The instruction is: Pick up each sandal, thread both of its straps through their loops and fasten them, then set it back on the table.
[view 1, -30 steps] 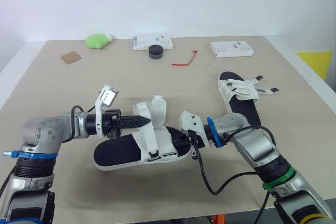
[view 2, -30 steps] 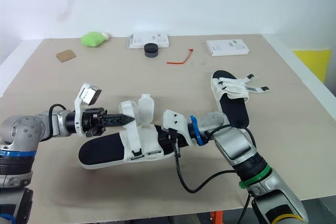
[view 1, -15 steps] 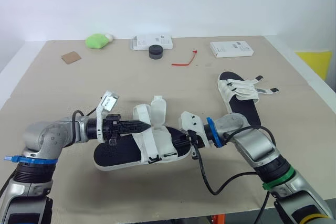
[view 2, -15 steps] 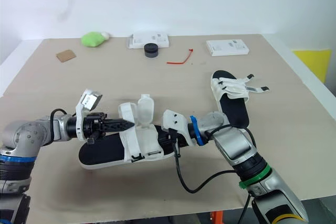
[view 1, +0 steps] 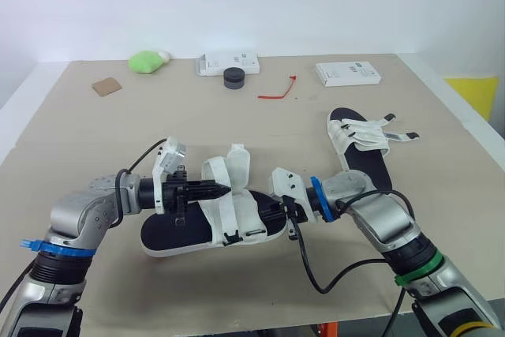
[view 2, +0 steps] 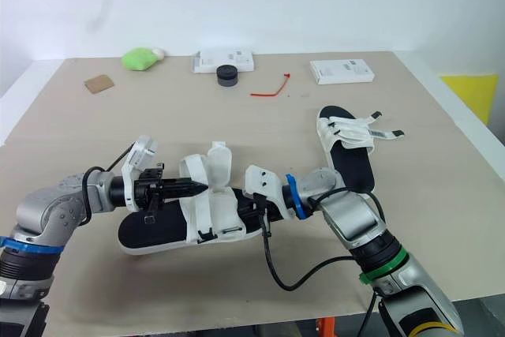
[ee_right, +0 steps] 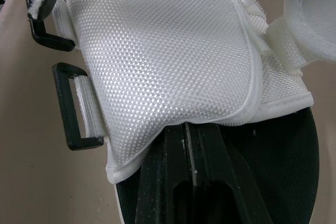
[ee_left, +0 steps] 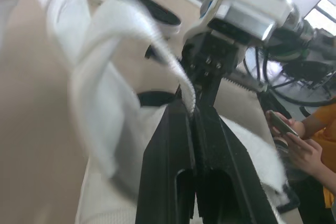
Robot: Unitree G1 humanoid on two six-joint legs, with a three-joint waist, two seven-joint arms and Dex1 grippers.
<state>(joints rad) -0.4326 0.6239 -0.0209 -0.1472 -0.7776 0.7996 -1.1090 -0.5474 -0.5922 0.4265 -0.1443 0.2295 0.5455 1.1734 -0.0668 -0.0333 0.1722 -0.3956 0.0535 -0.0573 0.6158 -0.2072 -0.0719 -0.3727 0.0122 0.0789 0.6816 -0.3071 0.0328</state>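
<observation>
Fingers (ee_left: pixel 173 150) of left gripper (view 1: pixel 215 189) pinching white strap (ee_left: pixel 157 40) over sandal (view 1: pixel 177 234) lying on bench (view 1: pixel 237 124); right gripper (view 1: pixel 278 211) fingers (ee_right: pixel 173 182) pressed together, tips hidden under mesh flap (ee_right: pixel 168 51)

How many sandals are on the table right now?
2. The near sandal lies in front of the robot, straps open; the far sandal lies farther back toward the right. No others seem hidden.
</observation>
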